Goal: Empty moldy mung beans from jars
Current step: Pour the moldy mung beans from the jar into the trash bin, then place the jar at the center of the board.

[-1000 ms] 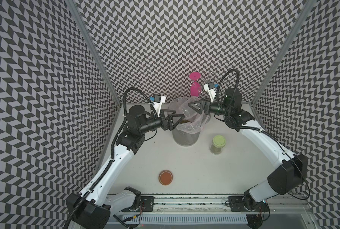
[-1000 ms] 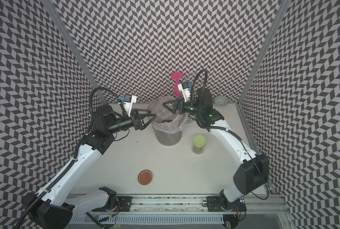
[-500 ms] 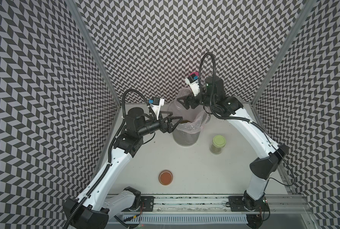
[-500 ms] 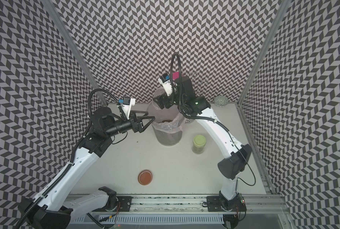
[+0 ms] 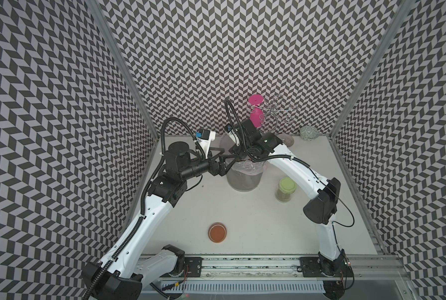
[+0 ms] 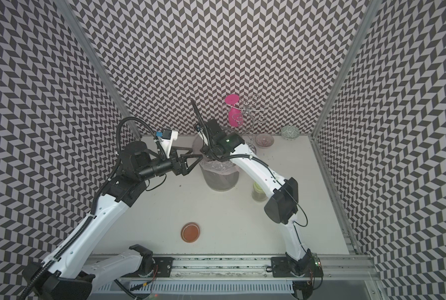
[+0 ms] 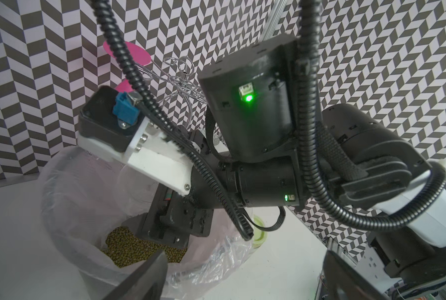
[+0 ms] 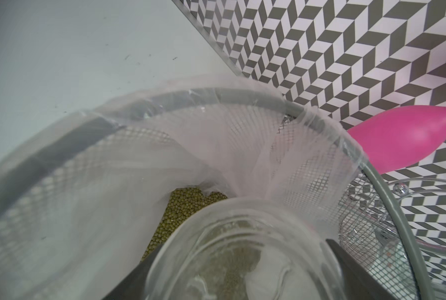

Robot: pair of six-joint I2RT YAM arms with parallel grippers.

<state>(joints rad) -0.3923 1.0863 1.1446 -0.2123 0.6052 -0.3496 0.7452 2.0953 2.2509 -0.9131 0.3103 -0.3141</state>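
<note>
We show the mung beans (image 8: 183, 207) heaped at the bottom of the clear liner (image 8: 242, 145) inside the grey mesh bin (image 5: 244, 179). Just above them, at the bin's opening, the right end effector (image 8: 242, 270) clasps an uncapped glass jar (image 8: 237, 233) with brownish residue clinging inside. The left end effector (image 5: 229, 156) hovers beside the bin's rim, its fingers spread and empty. On the counter (image 5: 242, 215), a green-lidded jar (image 5: 284, 191) stands near the bin, and an orange-brown lid (image 5: 218, 232) lies well apart.
</note>
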